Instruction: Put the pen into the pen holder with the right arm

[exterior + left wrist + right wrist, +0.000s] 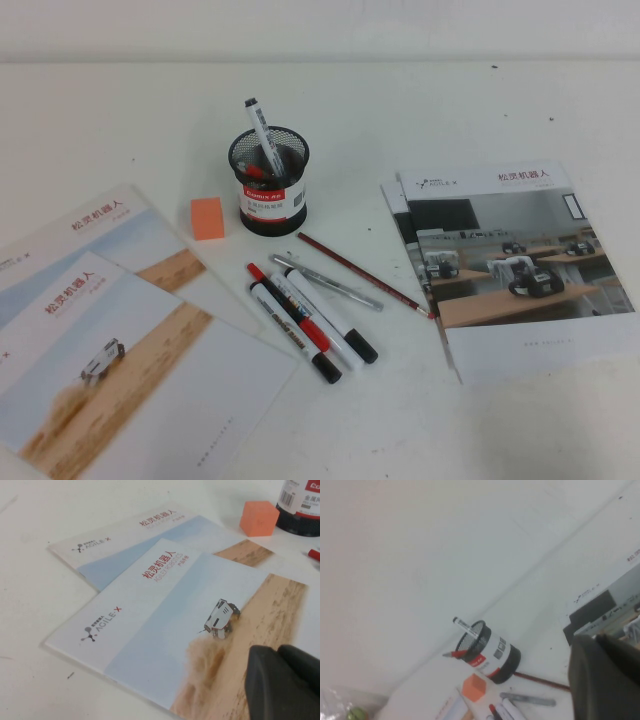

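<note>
The pen holder [268, 182], a black mesh cup with a red-and-white label, stands at the table's middle back. A white pen [259, 128] with dark lettering and a dark cap stands tilted in it, cap up, beside something red. Both also show in the right wrist view: the holder [487, 652] and the pen [465, 627]. A similar lettered black-capped marker [292, 330] lies on the table. My right gripper [600, 639] is shut and empty, raised well back from the holder. My left gripper [278, 651] is shut and empty, low over a booklet. Neither arm shows in the high view.
In front of the holder lie a red marker [288, 305], a plain white black-capped marker [330, 320], a silver pen [328, 283] and a thin red pencil [365, 276]. An orange cube [208, 217] sits left of the holder. Booklets lie at the left [120, 360] and right [510, 260].
</note>
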